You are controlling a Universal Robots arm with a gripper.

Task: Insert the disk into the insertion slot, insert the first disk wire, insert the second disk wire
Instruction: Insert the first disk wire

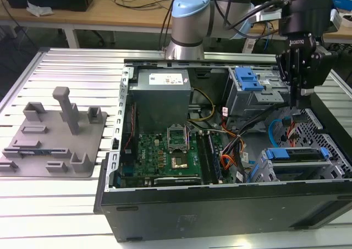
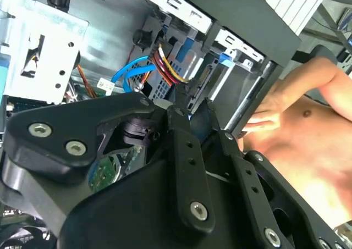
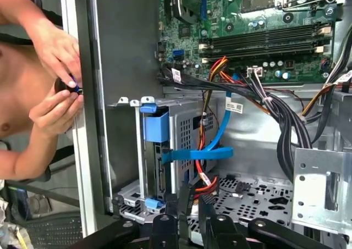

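Note:
The disk (image 1: 291, 154), in its blue carrier, sits inside the insertion slot (image 1: 301, 171) at the exterior view's lower right of the open computer case. In the first wrist view the carrier's blue tab (image 3: 155, 125) sticks out of the grey cage. A blue flat cable (image 3: 220, 144) bends across to the disk's end. A red, yellow and black wire bundle (image 3: 204, 166) hangs beside it. My gripper (image 1: 294, 98) hovers above these wires, behind the disk, and is partly open with a gap between its fingers (image 3: 186, 205). It also appears as gripper (image 2: 192, 114) in the second wrist view.
A person's hands (image 3: 55, 78) work at the case's outer wall, close to the disk cage. The taller cage with a blue latch (image 1: 247, 84), the power supply (image 1: 162, 95) and the motherboard (image 1: 176, 150) are also in the case. A grey fixture plate (image 1: 55, 133) lies at the exterior view's left.

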